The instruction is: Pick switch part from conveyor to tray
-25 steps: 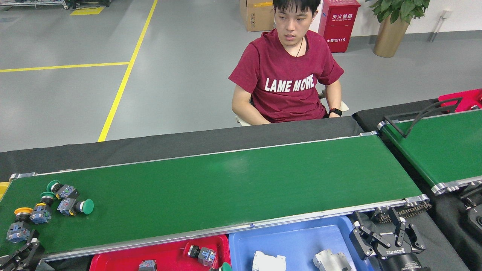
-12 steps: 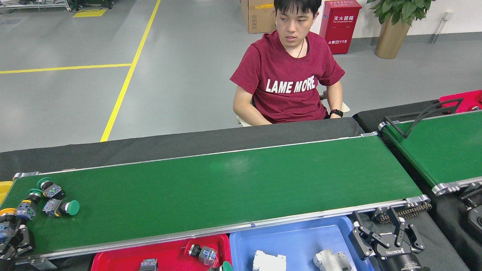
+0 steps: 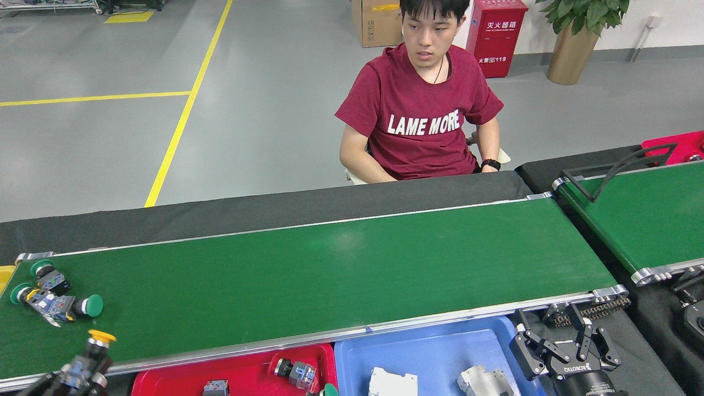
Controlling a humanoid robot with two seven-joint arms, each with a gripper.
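A yellow-capped switch part (image 3: 94,349) with a blue-grey body is at the bottom left, over the near rail of the conveyor (image 3: 341,275). My left gripper (image 3: 81,367) is shut on its body, cap pointing up; most of the gripper is cut off by the view's edge. Three green-capped switch parts (image 3: 58,301) lie clustered on the belt's left end. The red tray (image 3: 247,369) below the rail holds three switch parts (image 3: 295,371). My right gripper (image 3: 566,345) stands open over the black table, right of the blue tray (image 3: 434,346).
The blue tray holds a white part (image 3: 391,381) and a grey part (image 3: 484,380). A second green belt (image 3: 649,217) with a black wire guide is at the right. A person in a red shirt (image 3: 421,121) sits behind the conveyor. A bare chain (image 3: 602,305) runs by the right gripper.
The switch parts on the belt drifted left. My left gripper closed on the yellow-capped one and carried it off the belt toward the near rail. The right gripper stayed put.
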